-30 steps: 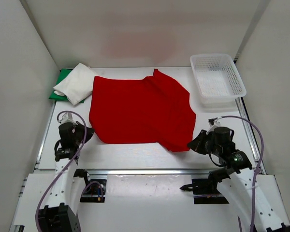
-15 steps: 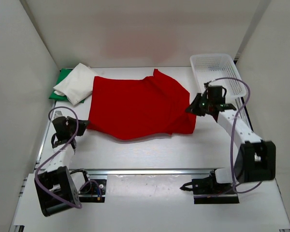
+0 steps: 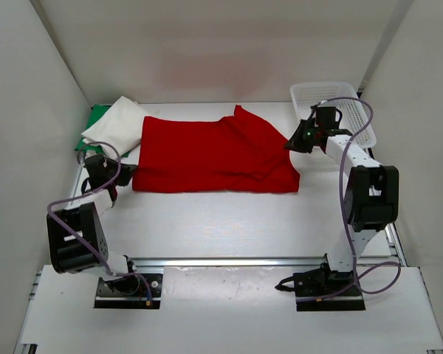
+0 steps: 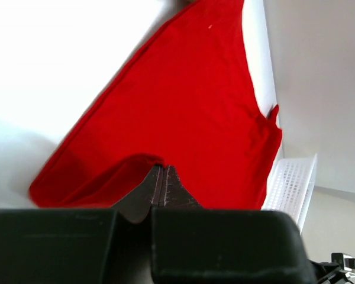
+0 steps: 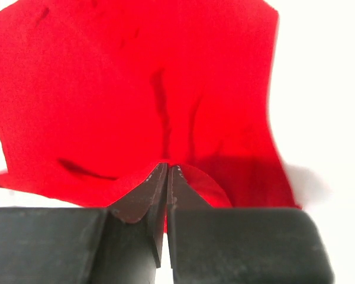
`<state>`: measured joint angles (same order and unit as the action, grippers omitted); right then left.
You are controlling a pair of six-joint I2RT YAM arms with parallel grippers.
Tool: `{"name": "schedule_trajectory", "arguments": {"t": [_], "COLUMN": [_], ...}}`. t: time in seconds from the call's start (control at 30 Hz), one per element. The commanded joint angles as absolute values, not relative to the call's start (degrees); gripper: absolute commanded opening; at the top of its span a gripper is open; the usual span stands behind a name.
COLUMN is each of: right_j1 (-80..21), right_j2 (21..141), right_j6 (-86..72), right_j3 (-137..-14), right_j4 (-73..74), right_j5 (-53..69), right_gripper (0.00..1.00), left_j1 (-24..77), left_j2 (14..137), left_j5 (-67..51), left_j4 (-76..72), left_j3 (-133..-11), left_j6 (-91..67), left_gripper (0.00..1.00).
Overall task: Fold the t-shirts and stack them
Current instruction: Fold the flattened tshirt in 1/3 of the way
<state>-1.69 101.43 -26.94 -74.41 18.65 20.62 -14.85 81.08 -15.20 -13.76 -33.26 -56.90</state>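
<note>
The red t-shirt (image 3: 207, 158) lies folded over in a wide band across the middle of the table. My left gripper (image 3: 128, 169) is shut on its left edge, and the left wrist view shows the jaws pinching red cloth (image 4: 201, 106). My right gripper (image 3: 290, 144) is shut on its right edge, with red cloth (image 5: 136, 89) pinched at the tips in the right wrist view. The white t-shirt (image 3: 118, 127) lies folded at the back left, on top of the green t-shirt (image 3: 93, 124).
A white mesh basket (image 3: 332, 84) stands at the back right, just behind my right arm; it also shows in the left wrist view (image 4: 290, 183). White walls enclose the table on the left, right and back.
Both grippers have moved from the near side towards the back, carrying the red shirt's near edge over itself. The shirt is now a narrower folded band.
</note>
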Motion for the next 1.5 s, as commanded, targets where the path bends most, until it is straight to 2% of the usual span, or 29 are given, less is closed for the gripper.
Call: {"name": "schedule_trajectory", "arguments": {"t": [0.0,0.4,0.47,0.53,0.57,0.63,0.7,0.77,0.8,0.87,0.9,1.03,1.1,1.2,1.3,1.47], "right_j1": [-0.5,-2.3,-2.4,-2.6,-2.7,-3.3,-4.0,-4.6,-4.6,-4.7,-4.4,-3.4,-1.6,1.2,3.4,5.4], "right_j2": [104.9,117.0,118.3,118.7,118.6,117.5,114.6,108.8,106.9,98.7,94.4,84.7,80.4,78.5,79.1,82.9], "right_j6": [-25.7,-23.4,-23.6,-23.6,-23.8,-23.8,-23.6,-24.7,-25.5,-28.6,-30.4,-35.0,-35.8,-35.2,-34.0,-33.1], "right_j3": [-80.0,-95.5,-96.7,-97.2,-97.6,-97.8,-96.3,-90.4,-85.4,-76.2,-69.0,-50.7,-42.2,-36.0,-33.1,-34.0], "right_j4": [18.6,24.4,24.2,23.4,22.4,22.8,21.8,19.6,17.2,11.7,7.6,-4.1,-5.3,-7.2,-7.7,-8.6], "right_j5": [21.8,19.7,19.8,20.3,20.7,21.3,19.9,18.3,18.2,18.0,18.4,18.5,17.8,17.3,17.0,16.8], "right_gripper": [0.0,0.0,0.0,0.01,0.04,0.28,0.34,0.36,0.34,0.15,0.0,0.0,0.0,0.23,0.38,0.44], "left_j1": [-14.6,-14.3,-15.3,-15.3,-15.7,-15.2,-14.5,-15.2,-15.6,-16.7,-16.8,-17.3,-17.2,-16.1,-15.0,-14.2], "left_j2": [85.1,91.0,90.1,88.1,86.2,82.0,76.2,72.4,70.2,68.8,69.0,73.3,75.7,79.1,82.2,87.3], "left_j5": [-13.9,-13.1,-13.4,-14.7,-15.0,-14.6,-13.5,-12.9,-14.2,-15.0,-15.8,-17.7,-18.4,-17.3,-17.1,-17.1], "left_j4": [-15.1,-14.5,-15.7,-16.7,-16.7,-15.5,-14.1,-12.6,-13.6,-14.5,-14.6,-16.0,-17.3,-17.1,-18.7,-20.6], "left_j3": [-37.3,-41.0,-40.6,-39.6,-38.9,-36.6,-33.2,-27.6,-25.9,-20.7,-19.2,-18.5,-19.5,-21.7,-22.3,-24.9], "left_j6": [-56.3,-54.7,-54.6,-54.1,-53.7,-52.2,-50.4,-49.4,-49.7,-50.4,-50.2,-51.2,-51.9,-52.3,-53.9,-55.1], "left_gripper": [0.0,0.01,0.08,0.25,0.31,0.36,0.34,0.32,0.32,0.36,0.36,0.42,0.46,0.45,0.45,0.45]}}
